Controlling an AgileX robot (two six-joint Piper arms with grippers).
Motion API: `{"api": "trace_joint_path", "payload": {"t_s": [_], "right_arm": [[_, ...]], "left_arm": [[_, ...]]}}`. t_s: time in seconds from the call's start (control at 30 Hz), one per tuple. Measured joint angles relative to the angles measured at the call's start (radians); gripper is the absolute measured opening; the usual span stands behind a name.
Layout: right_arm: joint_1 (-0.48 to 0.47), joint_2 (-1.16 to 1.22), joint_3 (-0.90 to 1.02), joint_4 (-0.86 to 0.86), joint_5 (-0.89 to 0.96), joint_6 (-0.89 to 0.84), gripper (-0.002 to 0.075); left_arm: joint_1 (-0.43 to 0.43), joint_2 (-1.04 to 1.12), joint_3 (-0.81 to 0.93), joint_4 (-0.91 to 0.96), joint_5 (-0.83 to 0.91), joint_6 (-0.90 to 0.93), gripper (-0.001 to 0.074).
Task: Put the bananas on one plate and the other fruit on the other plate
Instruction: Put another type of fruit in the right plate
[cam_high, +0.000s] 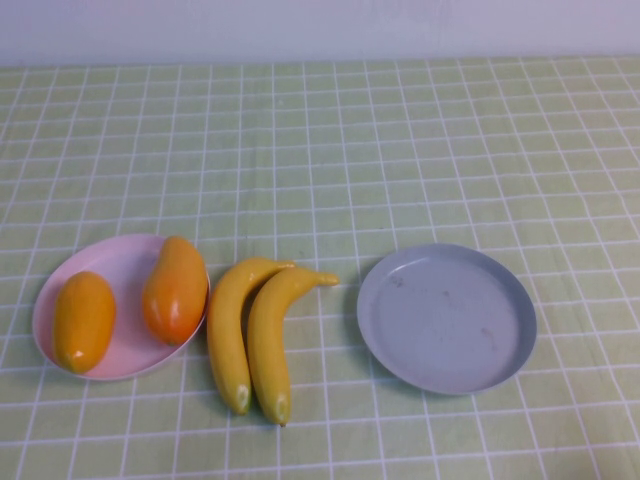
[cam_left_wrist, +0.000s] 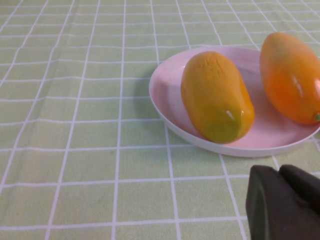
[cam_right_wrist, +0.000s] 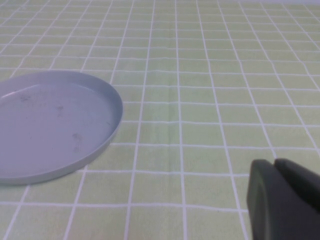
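Two yellow bananas (cam_high: 250, 335) lie side by side on the cloth between the plates. The pale pink plate (cam_high: 118, 262) at the left holds two mango-like fruits: a yellow-orange one (cam_high: 82, 320) and a redder one (cam_high: 175, 288). In the left wrist view the plate (cam_left_wrist: 170, 87) and both fruits (cam_left_wrist: 216, 96) (cam_left_wrist: 292, 75) show. The grey-blue plate (cam_high: 446, 316) at the right is empty; it also shows in the right wrist view (cam_right_wrist: 50, 125). My left gripper (cam_left_wrist: 280, 172) is shut, near the pink plate. My right gripper (cam_right_wrist: 275, 165) is shut, beside the grey plate. Neither arm shows in the high view.
A green cloth with a white grid (cam_high: 330, 150) covers the table. A pale wall (cam_high: 320, 30) runs along the far edge.
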Motion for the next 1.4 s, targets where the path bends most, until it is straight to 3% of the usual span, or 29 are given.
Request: {"api": "trace_joint_path", "payload": {"t_s": [0.57, 0.73, 0.9, 1.0, 1.2, 1.4], "right_arm": [[0.000, 0.000, 0.000, 0.022, -0.085, 0.000, -0.0017], [0.000, 0.000, 0.000, 0.182, -0.185, 0.000, -0.0017], [0.000, 0.000, 0.000, 0.477, -0.241, -0.002, -0.0017], [0.000, 0.000, 0.000, 0.546, -0.246, -0.002, -0.0017], [0.000, 0.034, -0.049, 0.662, -0.113, -0.002, -0.0017], [0.000, 0.338, -0.287, 0.655, 0.138, -0.002, -0.0017]], "left_arm": [[0.000, 0.000, 0.000, 0.000, 0.000, 0.000, 0.0000], [0.000, 0.000, 0.000, 0.000, 0.000, 0.000, 0.0000], [0.000, 0.000, 0.000, 0.000, 0.000, 0.000, 0.0000], [0.000, 0.000, 0.000, 0.000, 0.000, 0.000, 0.0000], [0.000, 0.000, 0.000, 0.000, 0.000, 0.000, 0.0000], [0.000, 0.000, 0.000, 0.000, 0.000, 0.000, 0.0000]]}}
